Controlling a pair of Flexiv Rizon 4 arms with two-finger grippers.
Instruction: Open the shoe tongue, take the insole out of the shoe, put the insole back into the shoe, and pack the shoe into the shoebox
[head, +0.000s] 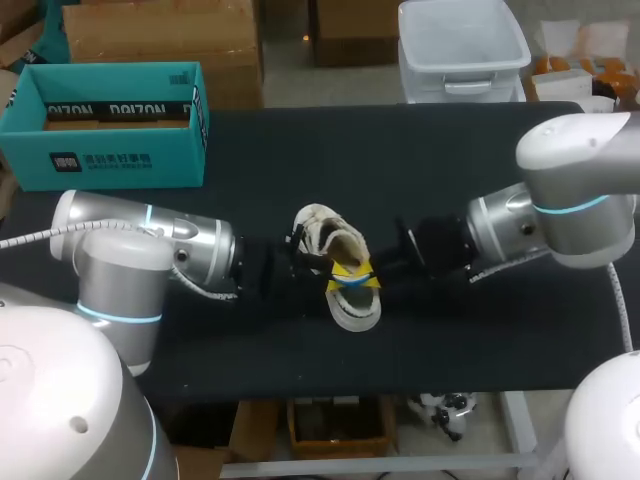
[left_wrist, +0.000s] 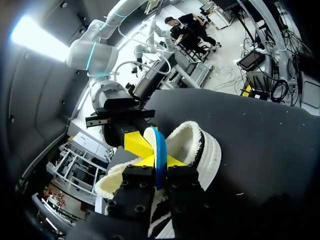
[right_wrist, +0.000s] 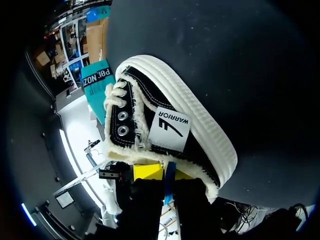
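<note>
A black shoe (head: 325, 235) with a white sole and fleece lining stands upright mid-table, in both wrist views (left_wrist: 200, 147) (right_wrist: 165, 125). A thin blue insole (head: 352, 281) stands on edge at the shoe's opening. My left gripper (head: 338, 272) comes in from the left, and its yellow tips (left_wrist: 159, 162) are shut on the insole (left_wrist: 159, 147). My right gripper (head: 368, 275) meets it from the right. Its fingers (right_wrist: 167, 172) are also shut on the insole's edge (right_wrist: 170, 176). The open teal shoebox (head: 110, 150) stands at the far left corner.
The black table top (head: 330, 150) lies bare between the shoe and the shoebox. The table's front edge (head: 330, 392) runs a short way in front of the shoe's sole. Both arms lie low over the table, one on each side of the shoe.
</note>
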